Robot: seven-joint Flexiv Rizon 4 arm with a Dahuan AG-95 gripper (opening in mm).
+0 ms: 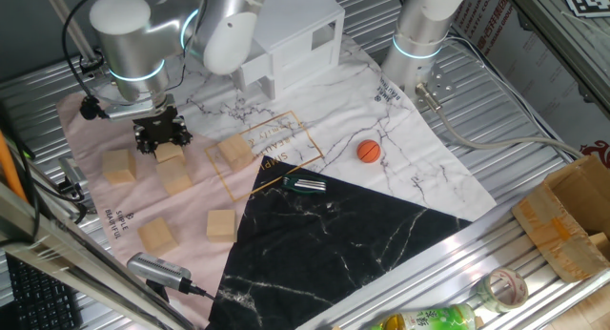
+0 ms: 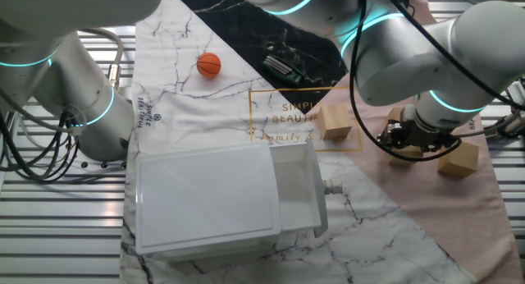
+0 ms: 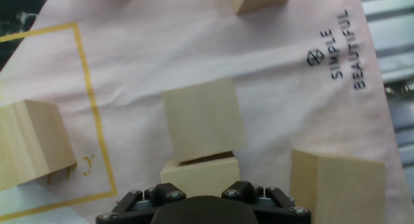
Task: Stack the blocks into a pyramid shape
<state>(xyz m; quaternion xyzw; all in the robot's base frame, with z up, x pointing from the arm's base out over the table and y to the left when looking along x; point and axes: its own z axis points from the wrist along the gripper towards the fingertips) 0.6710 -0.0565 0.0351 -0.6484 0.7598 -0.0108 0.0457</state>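
We're early: no pyramid yet. All six blocks [image 1: 175, 176] sit scattered in one layer on the pink cloth [image 1: 91, 124]. The gripper [image 1: 162, 136] is low over one block [image 3: 200, 175], touching a second [image 3: 203, 119]; we can't tell finger opening or whether anything is gripped. Open cloth lies toward the gold frame [image 1: 286, 139]. The white drawer box and orange ball [image 1: 369, 151] are well apart.

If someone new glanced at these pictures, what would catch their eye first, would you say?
Probably the silver arm's black gripper, low over a wooden block on the pink part of the mat, more blocks scattered around. Next, the orange ball on the white marble part, and the white drawer box behind.
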